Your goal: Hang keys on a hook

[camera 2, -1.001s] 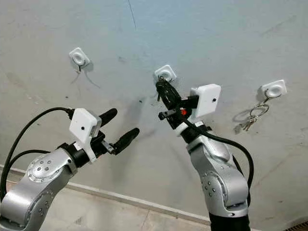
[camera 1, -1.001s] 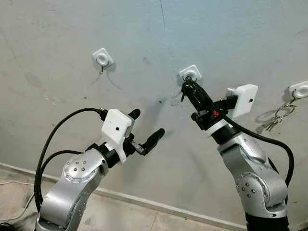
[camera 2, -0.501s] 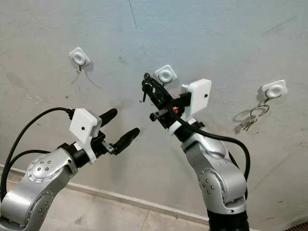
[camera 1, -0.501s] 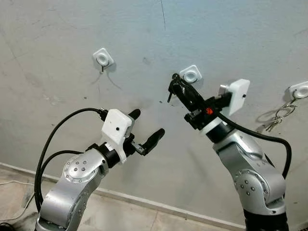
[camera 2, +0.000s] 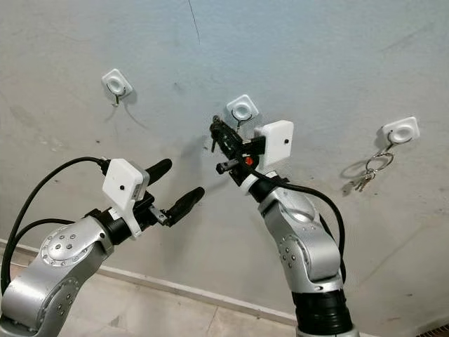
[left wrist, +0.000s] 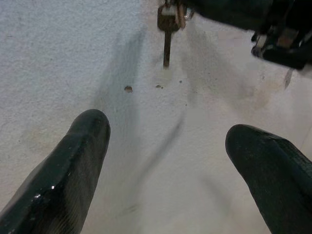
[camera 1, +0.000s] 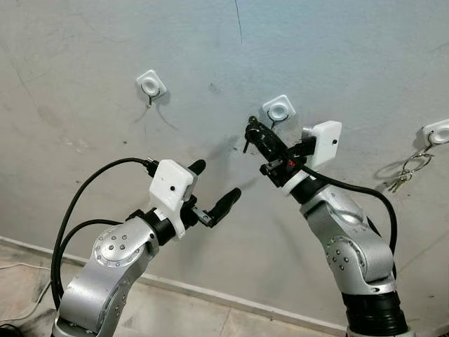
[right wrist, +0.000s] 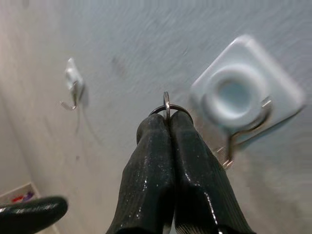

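A: What surface is facing the robot?
B: A grey plastered wall is carrying three white hooks: a left hook, a middle hook and a right hook. A pale skirting strip is running along the base of the wall, and tiled floor is lying below it. A second key bunch is hanging from the right hook.

A: Where are the keys?
B: The right gripper is pinching the keys between closed fingers, just left of and slightly below the middle hook. In the right wrist view the ring is sticking up between the fingertips, beside the hook's wire but not on it.

A: And the other arm?
B: The left gripper is hovering lower, near the wall, fingers spread and holding nothing.

A: What is differing from the earlier frames?
B: One second ago the right gripper was touching the middle hook; it then swung out to the left, and it is still sitting just left of the hook. The left arm is staying put
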